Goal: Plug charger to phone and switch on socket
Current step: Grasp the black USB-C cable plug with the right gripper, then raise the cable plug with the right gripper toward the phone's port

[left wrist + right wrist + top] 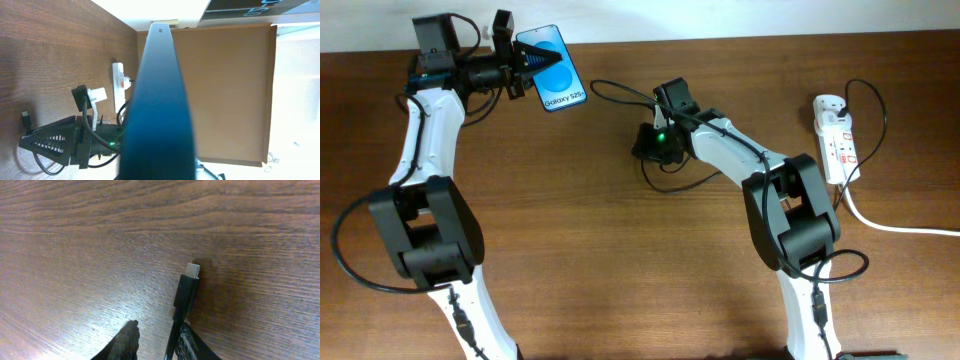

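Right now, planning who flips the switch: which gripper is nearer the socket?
Right. The right gripper is mid-table, left of the socket; the left gripper holds the phone far beyond.

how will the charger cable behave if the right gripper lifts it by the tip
Likely floppy: overhead, the charger lies in loose loops, so its tail should drag. Its connector tip looks short and rigid, probably the steadiest place to grip.

A robotics lab is showing: a left arm (420, 150) and a right arm (730, 150) are reaching over a wooden table (610, 260) by a white wall (720, 18), a socket (837, 140) lying there, a cardboard sheet (225, 90) standing nearby.
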